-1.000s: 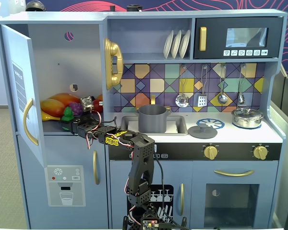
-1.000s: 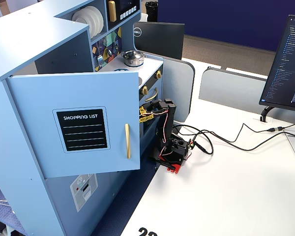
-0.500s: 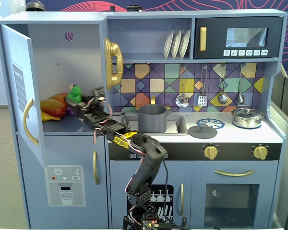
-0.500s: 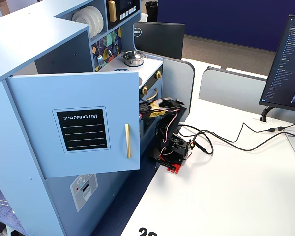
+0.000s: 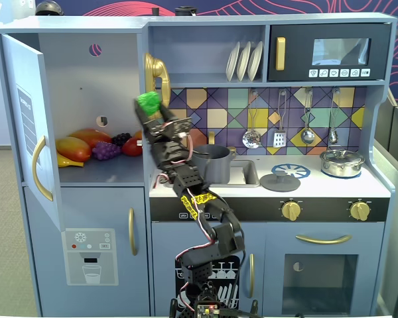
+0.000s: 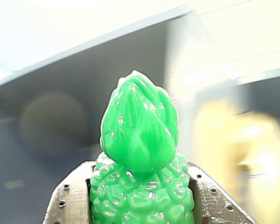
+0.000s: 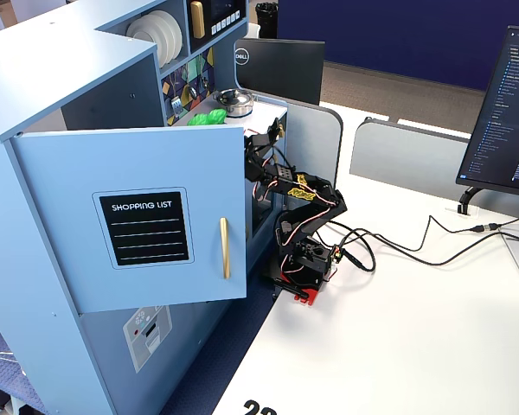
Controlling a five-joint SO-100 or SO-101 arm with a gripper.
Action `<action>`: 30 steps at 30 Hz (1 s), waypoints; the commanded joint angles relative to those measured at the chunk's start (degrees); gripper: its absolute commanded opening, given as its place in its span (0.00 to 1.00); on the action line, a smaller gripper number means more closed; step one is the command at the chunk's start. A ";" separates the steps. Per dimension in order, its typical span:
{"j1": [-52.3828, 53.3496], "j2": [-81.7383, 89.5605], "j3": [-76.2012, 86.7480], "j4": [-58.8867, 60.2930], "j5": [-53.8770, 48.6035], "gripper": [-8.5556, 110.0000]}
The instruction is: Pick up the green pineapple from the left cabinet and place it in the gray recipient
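My gripper (image 6: 142,198) clamped on the green pineapple (image 5: 148,101), mid-frame in a fixed view, up-left of the gray recipient (image 5: 214,163), beside the left cabinet (image 5: 86,73)

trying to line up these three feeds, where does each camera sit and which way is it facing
A fixed view: stands in front of the toy kitchen, facing it; shows the whole arm, its gripper holding the green pineapple beside the left cabinet, above the gray recipient.
Wrist view: rides behind the gripper, looking along it at the green pineapple; only finger edges show.
A fixed view: off to the kitchen's side, behind the open cabinet door; shows the arm's base and links.
All three share the green pineapple.
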 commanded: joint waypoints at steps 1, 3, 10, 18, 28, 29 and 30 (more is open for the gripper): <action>7.91 2.90 -4.92 5.62 3.96 0.07; 12.74 2.55 -7.21 10.63 6.94 0.07; 27.86 -3.87 -17.67 38.76 12.30 0.07; 34.72 -18.37 -24.35 50.10 9.40 0.07; 34.63 -32.78 -31.20 46.14 6.68 0.17; 34.54 -33.31 -31.38 45.53 7.21 0.21; 34.37 -33.75 -31.82 45.44 7.47 0.25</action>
